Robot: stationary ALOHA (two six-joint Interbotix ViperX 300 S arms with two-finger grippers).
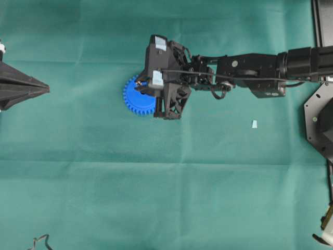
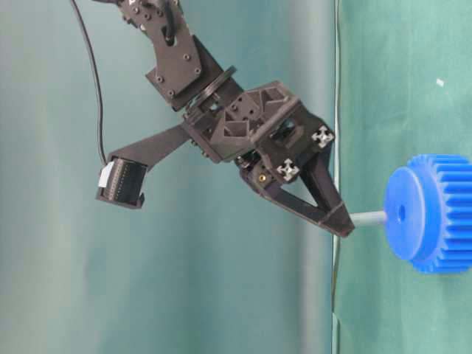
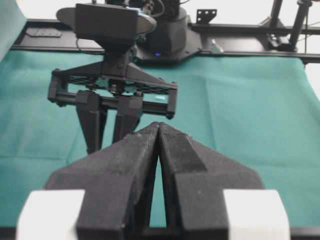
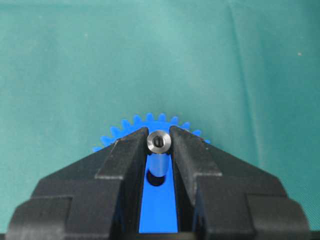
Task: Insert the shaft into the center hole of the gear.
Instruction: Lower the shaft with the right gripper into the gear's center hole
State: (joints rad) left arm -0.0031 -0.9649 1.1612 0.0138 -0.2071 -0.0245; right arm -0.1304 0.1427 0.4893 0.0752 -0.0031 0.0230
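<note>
Right end effector point(image 4: 158, 145) clamped on the small silvery-grey metal shaft point(image 2: 368, 218), tip just above the bright blue toothed plastic gear point(image 2: 431, 213), beside its dark center hole point(image 2: 401, 214); grasp done, insertion left; left end effector point(image 3: 159, 131) shut, empty.

Matte black arm point(image 1: 250, 73), thin black cable point(image 2: 92, 81)
</note>
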